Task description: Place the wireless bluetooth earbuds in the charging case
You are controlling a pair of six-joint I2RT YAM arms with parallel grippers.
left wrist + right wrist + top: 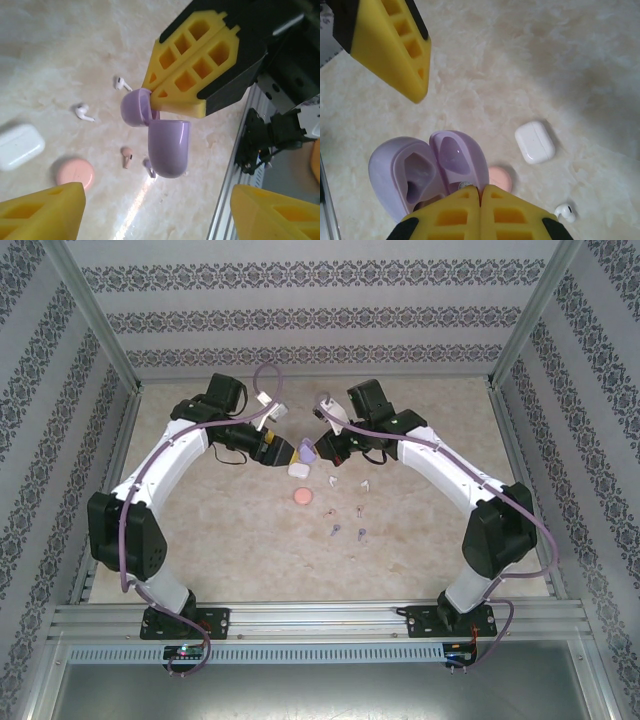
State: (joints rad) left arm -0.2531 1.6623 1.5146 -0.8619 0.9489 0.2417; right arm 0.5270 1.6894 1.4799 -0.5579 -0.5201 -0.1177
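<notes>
Both arms bend inward, wrists meeting over mid-table. The right claw (481,192) is clamped on the lid of the open purple charging case (427,167). The left claw (286,452) faces it, fingers apart. The left wrist view shows earbuds (84,112) scattered on the table (60,45) beyond the right claw. The right wrist view shows the case's inner wells.

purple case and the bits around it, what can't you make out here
Purple case: right wrist view, near rim covered by the right gripper, jaws shut on it; wells shadowed.
Purple earbud: left wrist view, half behind the case.
Pink case: right wrist view, partly behind the purple one.
Earbuds: top view, too small for detail.
</notes>
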